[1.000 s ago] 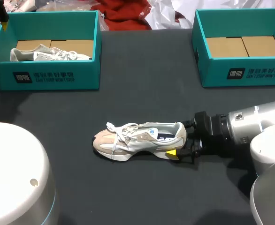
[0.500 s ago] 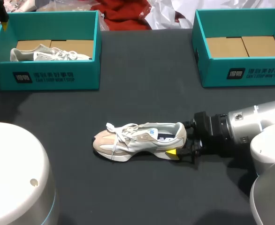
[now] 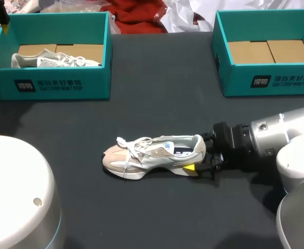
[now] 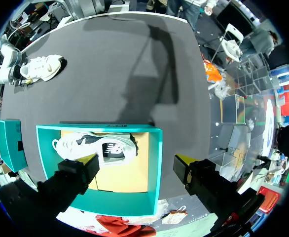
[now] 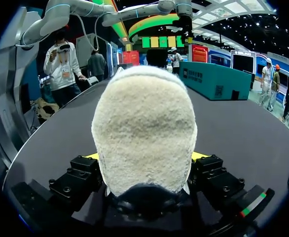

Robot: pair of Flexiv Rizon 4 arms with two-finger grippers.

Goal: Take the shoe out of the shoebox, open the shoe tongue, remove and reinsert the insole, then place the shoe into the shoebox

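Black table [image 3: 157,83] takes up most of the head view. R arm [image 3: 276,142], silver w/ a black wrist, comes in from the right at the near side and lies low over the tabletop, pointing left.

Two teal shoeboxes sit at the far edge, well apart. The left shoebox [image 3: 64,85] is at the far-left corner, open top, w/ a second shoe [image 3: 53,59] inside: white/grey, lying along the box's near wall, toe to the right. The right shoebox [image 3: 268,80] is at the far right, also open, only its cardboard floor [image 3: 268,51] showing inside.

The shoe [image 3: 152,155] is out of both boxes. It stands upright on its sole at the table's near-middle, toe to the left, heel to the right; beige and pale grey, laces loose over the front.

R gripper [image 5: 145,157] is at the shoe's heel. In the right wrist view the fuzzy heel fills the space btw. the fingers, w/ a yellow tip peeking out on either side, so it's pinching the heel from both sides. Head view shows only the near yellow tip, low against the heel.

L gripper [image 4: 136,160] hangs high over the left shoebox's far-left corner, fingers spread wide, nothing btw. them, touching nothing.
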